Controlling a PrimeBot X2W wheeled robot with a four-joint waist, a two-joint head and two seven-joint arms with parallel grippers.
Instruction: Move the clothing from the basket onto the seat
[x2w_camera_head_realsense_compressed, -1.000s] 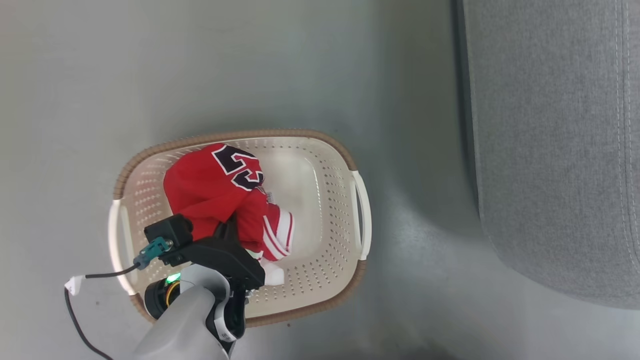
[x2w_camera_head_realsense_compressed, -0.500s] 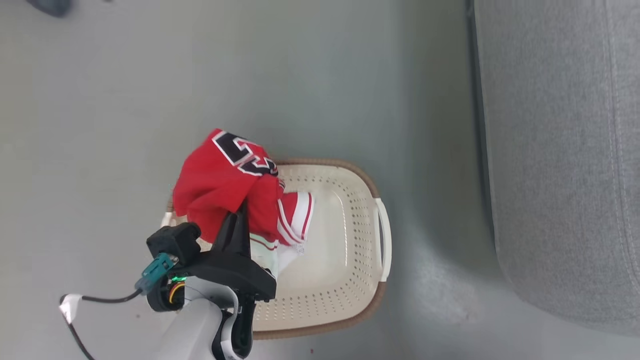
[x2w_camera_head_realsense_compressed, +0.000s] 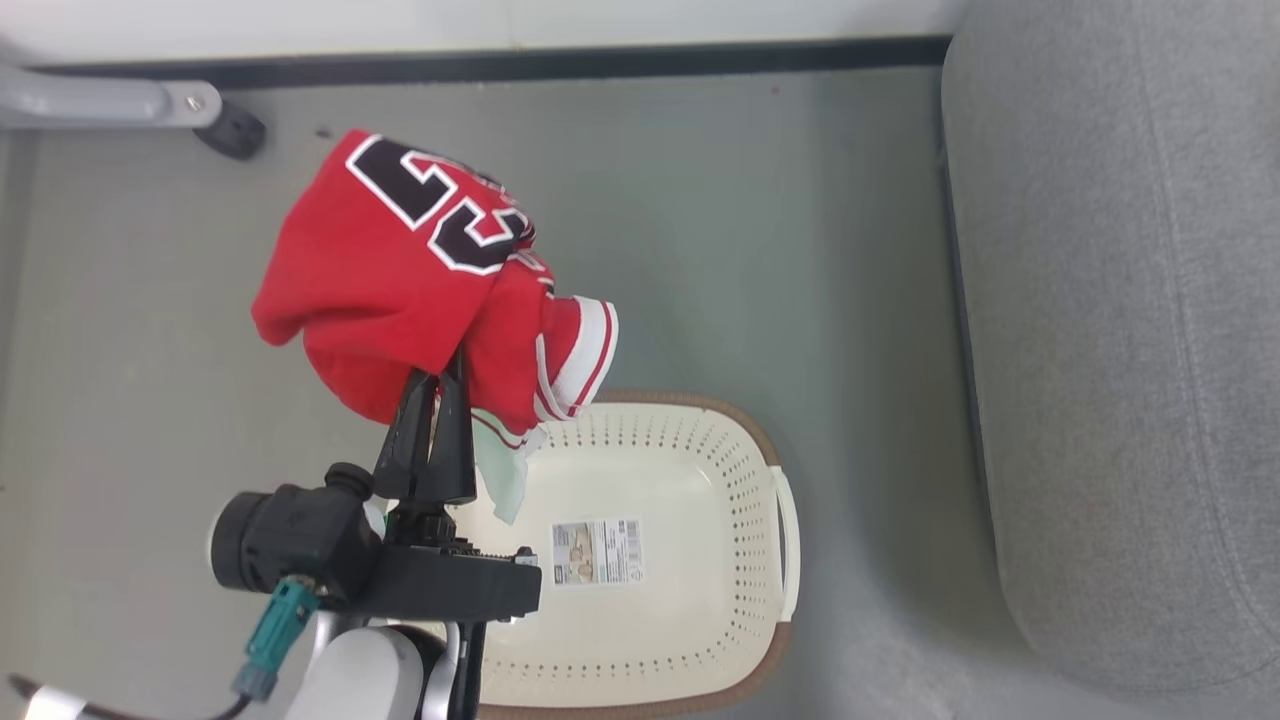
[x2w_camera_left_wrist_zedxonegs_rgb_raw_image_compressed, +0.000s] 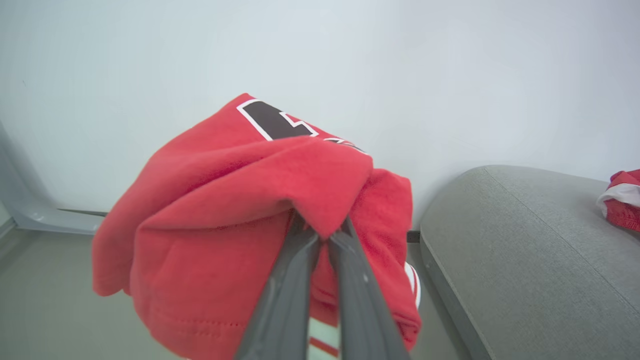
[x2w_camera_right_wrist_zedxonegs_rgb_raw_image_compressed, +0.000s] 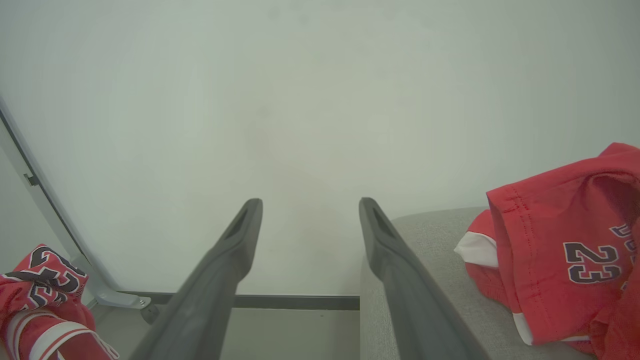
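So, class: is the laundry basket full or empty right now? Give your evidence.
Empty where visible: the basket floor is bare except a printed label; the red garment hangs from the left claw, clear of it.

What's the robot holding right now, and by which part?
The left gripper is shut on the red jersey, pinching a bunched fold of its fabric. The right gripper is open, holding nothing.

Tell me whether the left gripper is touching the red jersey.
Touching. The left wrist view shows the left gripper shut, pinching a fold of the jersey, which drapes over its tips.
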